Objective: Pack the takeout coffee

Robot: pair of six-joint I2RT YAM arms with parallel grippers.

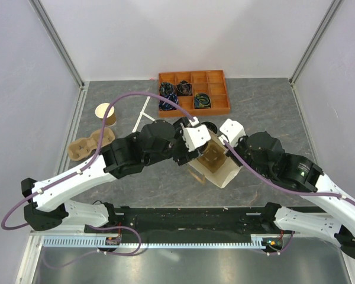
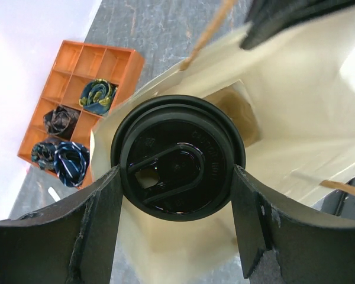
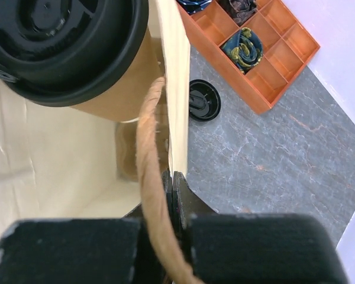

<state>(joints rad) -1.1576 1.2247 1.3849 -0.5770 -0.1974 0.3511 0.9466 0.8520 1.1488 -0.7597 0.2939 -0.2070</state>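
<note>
My left gripper [image 2: 176, 180] was closed round the takeout coffee [image 2: 177, 157], a finger on each side just under the black lid. I held the cup upright over the open mouth of the paper bag [image 2: 307, 106]. My right gripper [image 3: 173, 183] was pressed together on the bag's rim, pinching the paper wall beside the twine handle [image 3: 151, 154] to keep the mouth open. From the right wrist, the cup's brown side stood just inside that wall, so I judged it was entering the bag. I could not tell whether its base had reached the bottom.

By my reckoning the pick-up and carry were done. Left to do were lowering the cup fully, opening the left fingers, drawing that arm out, and letting go of the rim.

Beyond the bag, a loose black lid [image 3: 204, 100] lay on the grey table [image 1: 272, 112] near the orange tray [image 1: 194, 92]. Farther left were the pulp cup carrier [image 1: 90, 144] and an unlidded brown cup [image 1: 106, 113], well apart from the bag.
</note>
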